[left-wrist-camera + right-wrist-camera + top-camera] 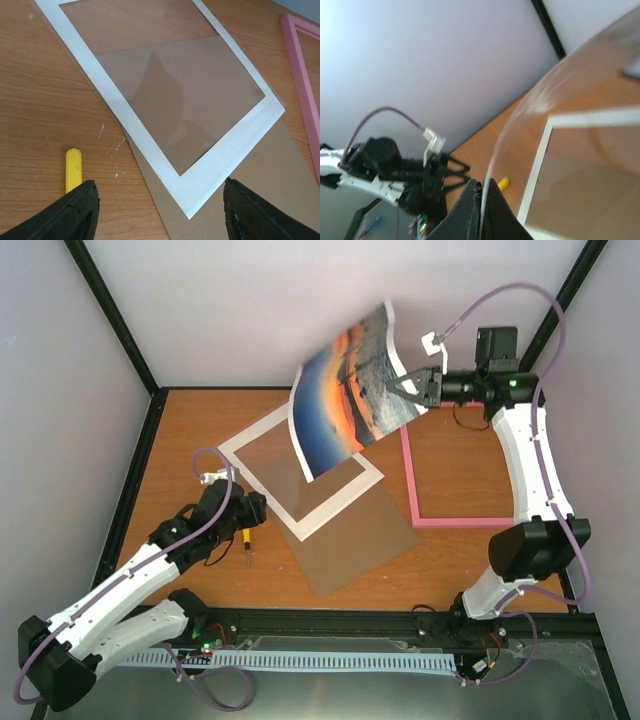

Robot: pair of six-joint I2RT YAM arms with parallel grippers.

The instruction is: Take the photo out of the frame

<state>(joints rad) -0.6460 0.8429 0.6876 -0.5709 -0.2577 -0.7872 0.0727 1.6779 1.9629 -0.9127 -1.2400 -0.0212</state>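
Right tool (408, 388) is pinched shut on one edge of the photo (345, 390), held aloft beside it, clear of the frame (455, 522) on the tabletop (190, 430) below. The print bows: judge it light, floppy, glossy. Keep your hold at the margin. Left tool (243, 512) gapes wide, empty.

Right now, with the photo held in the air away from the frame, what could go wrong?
1. The photo is pinched at one edge by the right jaws and bows; it might crease or slip.
2. Its low corner hangs over the white mat and could snag when lowered.
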